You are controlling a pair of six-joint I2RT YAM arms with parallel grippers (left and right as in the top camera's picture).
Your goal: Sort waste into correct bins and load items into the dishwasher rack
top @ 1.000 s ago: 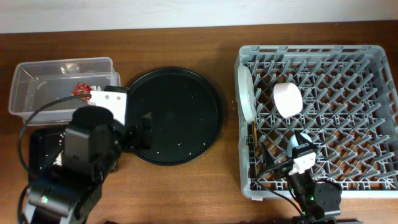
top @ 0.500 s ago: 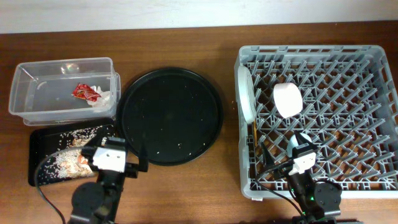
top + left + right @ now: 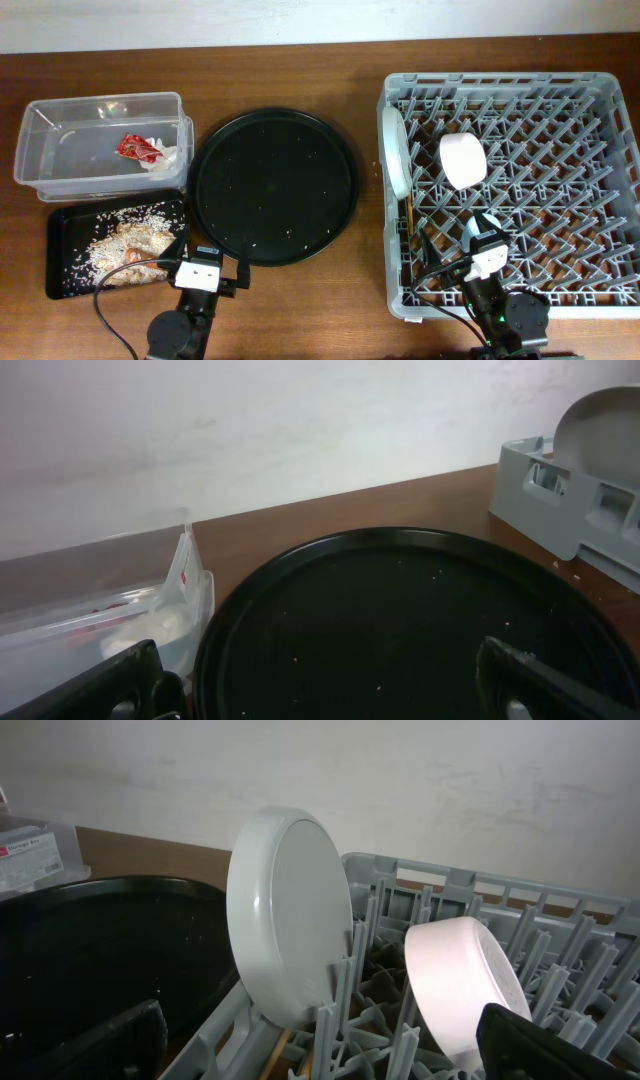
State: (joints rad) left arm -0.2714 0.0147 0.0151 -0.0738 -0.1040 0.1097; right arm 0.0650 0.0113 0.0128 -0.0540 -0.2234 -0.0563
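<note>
The clear tub [image 3: 100, 140] holds the red wrapper [image 3: 138, 148] and white tissue [image 3: 166, 160]. The shallow black tray [image 3: 62, 280] holds rice scraps [image 3: 120, 240] with an orange piece among them. The grey rack [image 3: 600, 190] holds the white plate [image 3: 395, 150] on edge, the white bowl [image 3: 462, 160], chopsticks [image 3: 408, 215] and the light-blue cup [image 3: 488, 225], partly under my right gripper [image 3: 486, 250]. The plate [image 3: 290, 910] and bowl [image 3: 465, 985] fill the right wrist view. My left gripper [image 3: 207, 262] is open and empty at the round tray's front edge. My right gripper [image 3: 320, 1045] is open and empty.
A large round black tray [image 3: 275, 185] with a few crumbs lies between the bins and the rack; it fills the left wrist view [image 3: 400, 620]. The tub [image 3: 100, 610] is at that view's left and the rack corner [image 3: 570, 500] at its right. A white wall is behind.
My left arm has moved down, uncovering the wrapper, tissue and scraps. The right arm has not moved.
</note>
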